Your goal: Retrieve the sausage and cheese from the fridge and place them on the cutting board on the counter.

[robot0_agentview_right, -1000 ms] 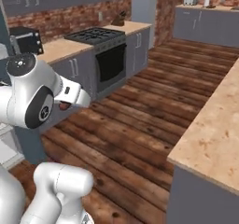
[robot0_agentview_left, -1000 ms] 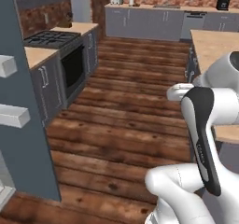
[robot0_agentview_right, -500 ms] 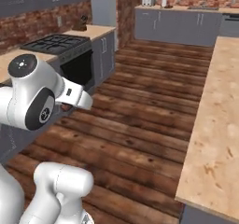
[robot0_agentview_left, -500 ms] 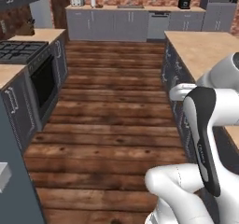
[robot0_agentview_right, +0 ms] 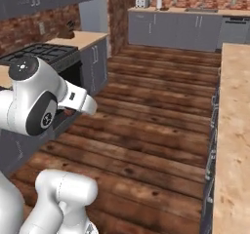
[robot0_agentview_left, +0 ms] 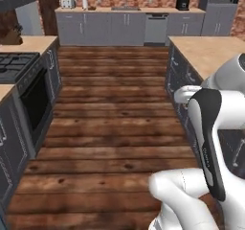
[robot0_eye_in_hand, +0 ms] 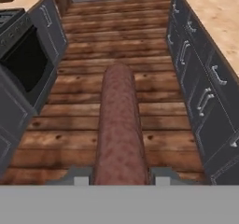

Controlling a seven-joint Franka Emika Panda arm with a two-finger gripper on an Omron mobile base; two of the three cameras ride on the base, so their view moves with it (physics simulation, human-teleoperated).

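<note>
In the hand view my gripper [robot0_eye_in_hand: 119,174] is shut on the sausage [robot0_eye_in_hand: 119,125], a dark reddish-brown cylinder that points away from the hand over the wooden floor. One dark fingertip [robot0_eye_in_hand: 77,175] presses each side of it. The light wooden counter [robot0_eye_in_hand: 214,8] runs along the right, over grey drawers with silver handles [robot0_eye_in_hand: 200,92]. That counter [robot0_agentview_left: 206,51] is on the right in the left base view, and it [robot0_agentview_right: 234,106] also lines the right edge of the right base view. The cheese, the fridge and the cutting board are out of view.
A black stove and oven [robot0_agentview_left: 28,95] stand on the left, also seen as the oven [robot0_eye_in_hand: 23,64] in the hand view. A far run of grey cabinets [robot0_agentview_left: 124,28] carries a coffee machine [robot0_agentview_left: 182,1] and a toaster [robot0_agentview_left: 67,3]. Plank floor [robot0_agentview_left: 110,128] lies between.
The base has turned, so the whole scene slid: the stove moved to the left and more of the far cabinets and right counter came into view. The arm's pose looks unchanged.
</note>
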